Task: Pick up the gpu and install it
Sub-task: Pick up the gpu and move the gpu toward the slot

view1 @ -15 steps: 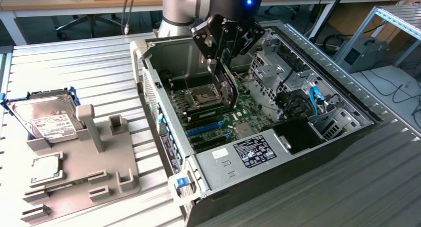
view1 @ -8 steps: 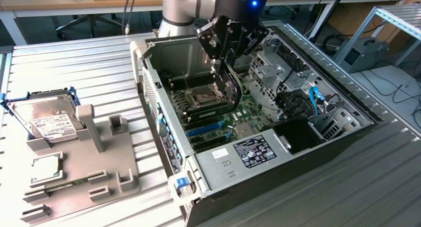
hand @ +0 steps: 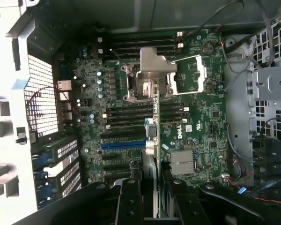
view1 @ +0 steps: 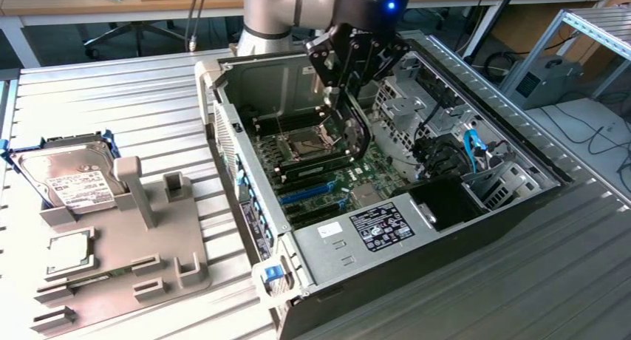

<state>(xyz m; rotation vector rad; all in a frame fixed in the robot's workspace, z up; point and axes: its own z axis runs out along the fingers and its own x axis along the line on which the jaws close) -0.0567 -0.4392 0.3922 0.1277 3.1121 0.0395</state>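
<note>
My gripper point(view1: 347, 85) hangs over the open computer case point(view1: 241, 177), shut on the gpu point(view1: 356, 133). The gpu is a slim black card that points down from the fingers toward the green motherboard point(view1: 326, 170), and its lower end is above the board near the CPU socket point(view1: 301, 143). The wrist view looks along the card's thin edge point(hand: 151, 126), with its silver bracket point(hand: 154, 63) at the far end over the socket. Black fingers point(hand: 130, 199) clamp the card from both sides. A blue expansion slot point(hand: 123, 144) lies on the board beside the card's edge.
On the exterior view's left, a grey fixture tray point(view1: 148, 240) holds a silver hard drive point(view1: 69, 174) and a square CPU chip point(view1: 67, 253). Inside the case are the power supply point(view1: 380, 229), drive cages point(view1: 404, 96) and blue cables point(view1: 471, 149).
</note>
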